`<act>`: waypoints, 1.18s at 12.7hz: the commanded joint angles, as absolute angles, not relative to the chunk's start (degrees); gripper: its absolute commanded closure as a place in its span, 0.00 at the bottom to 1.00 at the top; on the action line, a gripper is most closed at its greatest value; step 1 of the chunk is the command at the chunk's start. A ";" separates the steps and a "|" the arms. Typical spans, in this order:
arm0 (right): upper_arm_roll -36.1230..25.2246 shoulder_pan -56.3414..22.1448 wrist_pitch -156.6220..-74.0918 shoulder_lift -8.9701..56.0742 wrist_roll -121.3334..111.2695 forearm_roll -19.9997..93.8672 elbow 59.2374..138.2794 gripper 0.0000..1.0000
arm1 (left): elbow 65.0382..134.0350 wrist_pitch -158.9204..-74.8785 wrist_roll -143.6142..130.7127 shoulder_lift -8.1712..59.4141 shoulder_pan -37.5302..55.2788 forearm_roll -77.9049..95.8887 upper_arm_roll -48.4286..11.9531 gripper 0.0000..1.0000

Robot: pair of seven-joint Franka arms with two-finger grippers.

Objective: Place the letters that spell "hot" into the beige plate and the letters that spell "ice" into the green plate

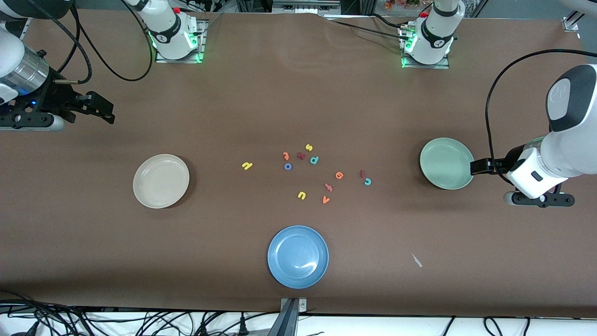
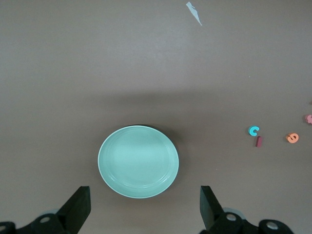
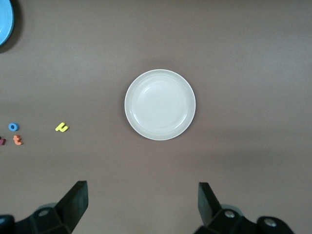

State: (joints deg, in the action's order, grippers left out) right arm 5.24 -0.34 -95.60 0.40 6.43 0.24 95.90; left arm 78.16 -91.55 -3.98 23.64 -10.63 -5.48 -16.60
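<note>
Green plate (image 2: 138, 162) ahead of open left jaws, untouched.

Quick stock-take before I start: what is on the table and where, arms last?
beige plate: 1, cream, toward the right arm's end, holding nothing.
green plate: 1, sage, toward the left arm's end, holding nothing.
blue plate: 1, nearest the front camera.
h: 1, yellow, between beige plate and cluster.
o, t: blue, orange, side by side in the cluster.
i, c, e: dark red, teal, orange, on the cluster's green-plate side.
other letters: 6, mid-table.
paper scrap: 1, white.
left gripper: open, at the green plate's edge.
right gripper: open, over bare table.
</note>
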 commanded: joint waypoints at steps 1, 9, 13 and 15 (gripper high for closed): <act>5.19 -0.44 -94.31 1.49 6.50 0.88 93.78 0.00 | 79.45 -91.84 -0.54 22.32 -11.16 -3.78 -16.61 0.02; 5.19 -0.44 -94.31 1.50 5.98 0.79 93.60 0.00 | 79.54 -91.76 -0.26 23.03 -10.99 -3.96 -16.61 0.02; 5.19 -0.44 -94.22 1.58 5.62 0.88 93.78 0.00 | 79.45 -91.76 -0.35 23.03 -10.90 -3.87 -16.61 0.01; 5.36 -0.53 -93.43 1.49 5.97 0.62 93.87 0.00 | 79.45 -91.67 -0.35 23.03 -10.90 -3.96 -16.61 0.01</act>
